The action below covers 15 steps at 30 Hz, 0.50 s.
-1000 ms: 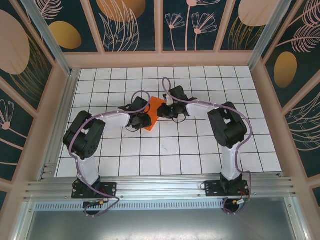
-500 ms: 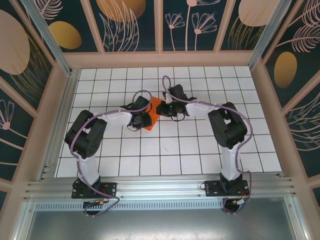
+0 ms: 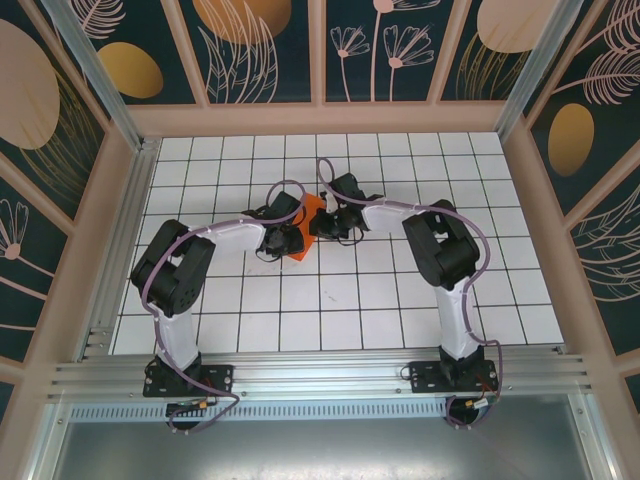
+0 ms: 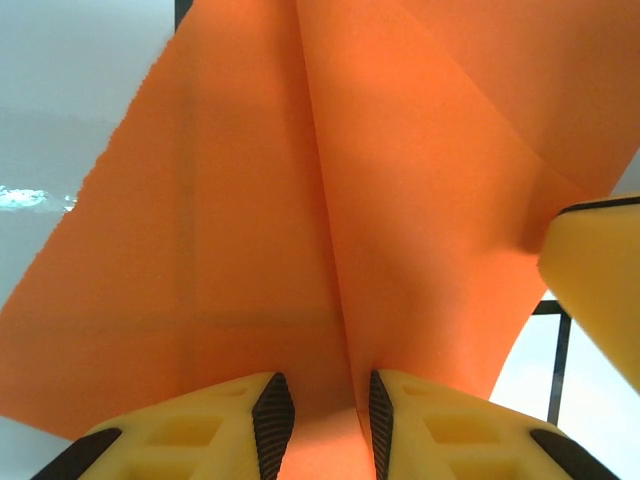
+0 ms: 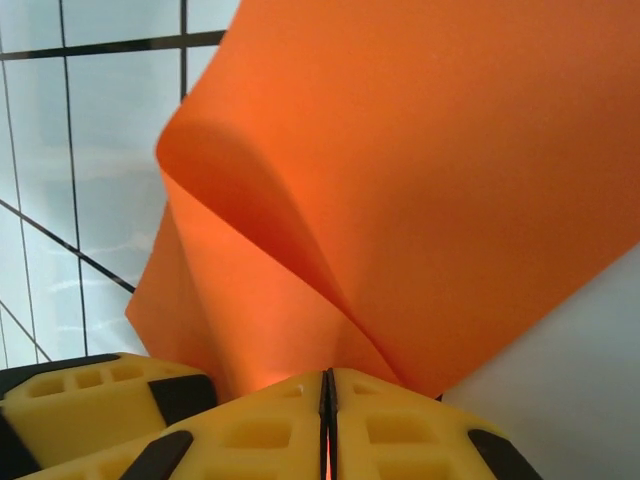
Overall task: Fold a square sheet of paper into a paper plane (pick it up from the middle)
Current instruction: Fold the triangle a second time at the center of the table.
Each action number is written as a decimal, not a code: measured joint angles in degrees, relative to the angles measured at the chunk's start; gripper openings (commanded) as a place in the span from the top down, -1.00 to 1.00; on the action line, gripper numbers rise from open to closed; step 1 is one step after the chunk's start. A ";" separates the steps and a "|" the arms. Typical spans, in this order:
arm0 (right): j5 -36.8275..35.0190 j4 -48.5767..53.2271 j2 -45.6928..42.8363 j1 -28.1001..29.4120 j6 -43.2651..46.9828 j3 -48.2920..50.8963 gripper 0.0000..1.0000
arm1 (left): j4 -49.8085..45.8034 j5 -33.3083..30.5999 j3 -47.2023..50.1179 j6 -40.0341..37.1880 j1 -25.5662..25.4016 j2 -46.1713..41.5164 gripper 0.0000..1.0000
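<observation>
Table (image 3: 330, 300) of white tiles lies under creased orange paper (image 3: 311, 208). At the paper's right edge, the right gripper (image 5: 327, 385) is clamped onto it. At the paper's left, the left gripper (image 4: 322, 400) straddles a raised fold, jaws parted, seemingly not pinching.

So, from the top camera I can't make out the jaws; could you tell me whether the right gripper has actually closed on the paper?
Observer: Yes, the right gripper is shut on an edge of the paper, jaws together.
Operator: Thank you. And how does the left one stand?
Observer: The left gripper is part open, with a raised crease running down into the gap between its jaws.
Operator: Is the sheet lying flat near the right one?
Observer: No, a flap curls up in a loop just ahead of its jaws.
</observation>
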State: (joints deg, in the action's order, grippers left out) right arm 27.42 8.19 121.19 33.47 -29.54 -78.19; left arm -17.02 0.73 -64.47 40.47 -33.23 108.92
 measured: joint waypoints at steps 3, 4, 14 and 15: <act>-0.26 1.11 0.72 0.00 0.00 -0.46 0.79 | -0.07 0.00 -0.04 0.02 0.00 0.04 0.35; -0.39 1.40 0.85 0.02 0.00 -0.52 0.80 | -0.07 0.00 -0.07 0.02 0.00 0.04 0.35; -1.51 4.35 1.46 0.07 0.04 -2.34 0.82 | 0.22 0.24 0.55 1.81 0.13 -2.12 0.31; -1.51 4.46 1.51 0.07 0.04 -2.36 0.82 | 0.52 0.42 0.98 2.05 0.24 -3.10 0.34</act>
State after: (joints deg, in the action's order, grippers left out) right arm 25.91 12.64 122.69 33.54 -29.50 -80.55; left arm -16.49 1.15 -63.48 42.52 -32.99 105.82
